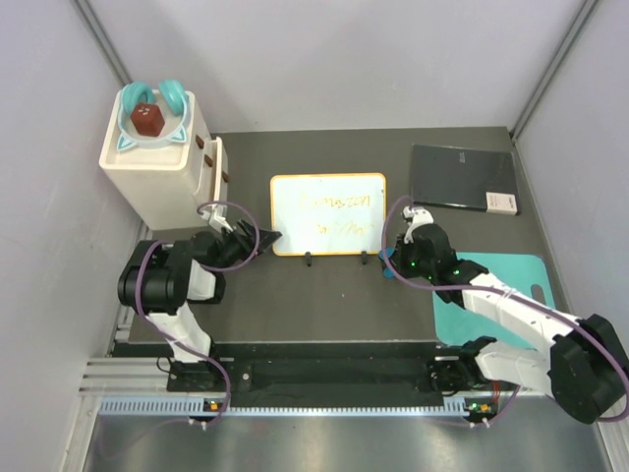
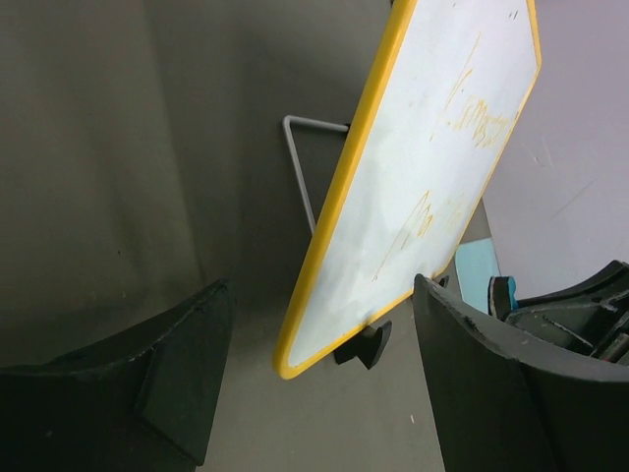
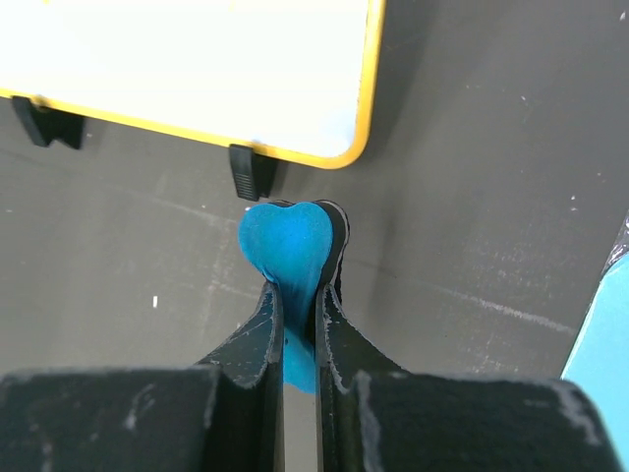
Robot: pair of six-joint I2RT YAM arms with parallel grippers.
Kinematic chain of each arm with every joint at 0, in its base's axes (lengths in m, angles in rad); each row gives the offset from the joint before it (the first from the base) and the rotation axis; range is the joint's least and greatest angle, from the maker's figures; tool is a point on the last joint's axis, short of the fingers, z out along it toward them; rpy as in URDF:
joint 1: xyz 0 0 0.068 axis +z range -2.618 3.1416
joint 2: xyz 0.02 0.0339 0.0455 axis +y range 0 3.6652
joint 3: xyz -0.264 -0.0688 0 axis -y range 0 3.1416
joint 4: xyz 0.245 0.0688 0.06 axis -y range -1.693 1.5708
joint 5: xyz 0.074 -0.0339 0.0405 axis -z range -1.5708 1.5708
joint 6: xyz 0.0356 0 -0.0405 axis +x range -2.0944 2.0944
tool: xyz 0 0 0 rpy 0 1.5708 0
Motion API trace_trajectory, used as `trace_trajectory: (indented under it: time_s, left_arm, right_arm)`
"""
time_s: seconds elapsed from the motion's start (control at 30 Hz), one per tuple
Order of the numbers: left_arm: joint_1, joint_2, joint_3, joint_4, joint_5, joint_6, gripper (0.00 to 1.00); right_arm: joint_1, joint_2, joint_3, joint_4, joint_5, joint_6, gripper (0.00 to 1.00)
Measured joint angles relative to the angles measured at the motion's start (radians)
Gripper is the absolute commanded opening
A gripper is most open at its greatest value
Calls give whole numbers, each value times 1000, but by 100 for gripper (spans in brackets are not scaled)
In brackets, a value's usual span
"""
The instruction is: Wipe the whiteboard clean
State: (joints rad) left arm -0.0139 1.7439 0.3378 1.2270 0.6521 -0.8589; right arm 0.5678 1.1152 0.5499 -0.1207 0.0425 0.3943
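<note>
The whiteboard (image 1: 328, 214) stands tilted on two black feet at mid-table, with a yellow frame and faint yellowish scribbles. My left gripper (image 1: 265, 239) is open at the board's lower left corner. In the left wrist view the whiteboard (image 2: 423, 177) has that corner showing between the two spread fingers of the left gripper (image 2: 322, 295), untouched. My right gripper (image 1: 393, 258) is shut on a blue heart-shaped eraser (image 3: 290, 241) just below the board's lower right corner (image 3: 349, 147). In the right wrist view the right gripper (image 3: 297, 295) holds the eraser close to a black foot (image 3: 251, 172).
A white box (image 1: 157, 167) with teal cat-ear headphones around a brown block stands at the back left. A dark grey slab (image 1: 462, 177) lies at the back right. A teal mat (image 1: 501, 295) lies under my right arm. A wire prop (image 2: 295, 157) sits behind the board.
</note>
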Motion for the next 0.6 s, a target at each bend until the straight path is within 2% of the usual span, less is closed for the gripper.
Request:
trace_trajectory:
  time_s: [0.6]
  left_arm:
    - [-7,108,-9,53,42,-37,73]
  right_arm:
    - [0,-32,16,-15,-25,26,0]
